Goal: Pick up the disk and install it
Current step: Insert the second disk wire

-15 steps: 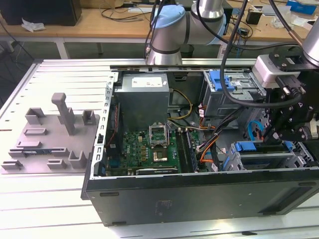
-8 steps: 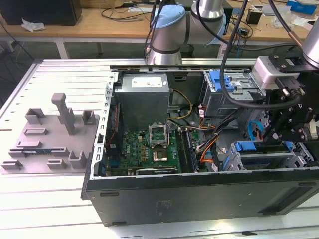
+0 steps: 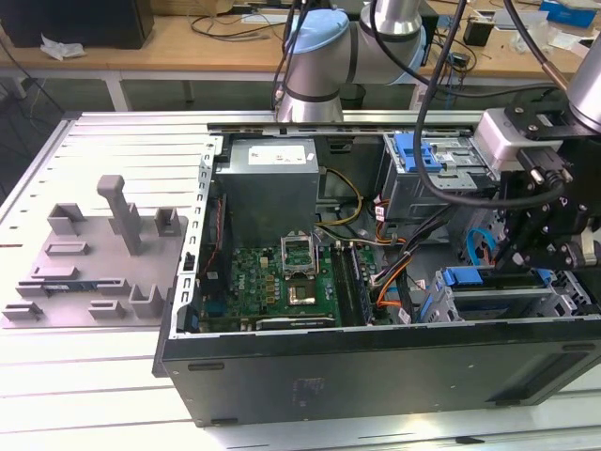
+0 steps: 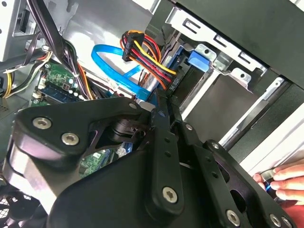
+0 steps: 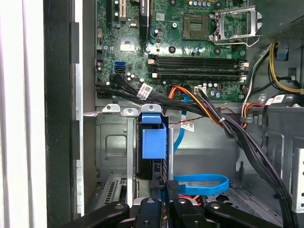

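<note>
The disk (image 5: 154, 137) stands on edge in the drive cage at the computer case's corner, with its blue carrier frame and tab showing. In the exterior view the disk's blue frame (image 3: 465, 275) lies at the case's right end. My black gripper (image 3: 515, 256) hangs just above it. In the first wrist view the gripper (image 5: 168, 190) has its two fingers nearly closed, their tips at the disk's near end, most likely gripping its edge. The gripper (image 4: 164, 108) in the second wrist view also has its fingers nearly closed, pointing at the cage.
A blue data cable (image 5: 199, 183) loops beside the fingers, and a thick cable bundle (image 5: 237, 128) crosses the case. Another blue-framed drive (image 3: 418, 150) sits in the far bay. A grey slotted fixture (image 3: 94, 263) lies at the exterior view's left. A person's fingers (image 4: 285, 180) hold a small object beside the case.
</note>
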Action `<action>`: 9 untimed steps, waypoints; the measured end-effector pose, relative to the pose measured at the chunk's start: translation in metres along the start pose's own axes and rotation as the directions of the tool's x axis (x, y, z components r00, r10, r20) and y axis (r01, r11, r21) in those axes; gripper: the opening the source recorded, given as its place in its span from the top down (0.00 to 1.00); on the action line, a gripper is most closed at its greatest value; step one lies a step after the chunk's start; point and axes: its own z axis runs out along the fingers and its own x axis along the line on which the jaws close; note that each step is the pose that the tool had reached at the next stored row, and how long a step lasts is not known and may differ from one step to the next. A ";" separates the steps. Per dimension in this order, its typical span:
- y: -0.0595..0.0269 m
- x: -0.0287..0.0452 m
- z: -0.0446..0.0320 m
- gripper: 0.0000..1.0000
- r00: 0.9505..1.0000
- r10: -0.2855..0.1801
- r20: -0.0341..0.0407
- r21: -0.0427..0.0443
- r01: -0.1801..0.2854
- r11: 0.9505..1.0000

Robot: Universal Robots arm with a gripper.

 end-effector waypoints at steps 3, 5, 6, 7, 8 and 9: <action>0.0000 0.0001 0.0009 0.84 1.000 0.000 0.000 0.000 0.000 1.000; 0.0000 0.0001 0.0015 0.84 1.000 0.000 0.000 0.000 0.000 1.000; 0.0000 0.0001 0.0018 0.84 1.000 0.000 0.000 0.000 0.000 1.000; 0.0000 0.0001 0.0021 0.84 1.000 0.000 0.000 0.000 0.000 1.000; 0.0001 0.0001 0.0024 0.84 1.000 0.000 0.000 0.000 0.000 1.000; 0.0001 0.0001 0.0027 0.84 1.000 0.000 0.000 0.000 0.000 1.000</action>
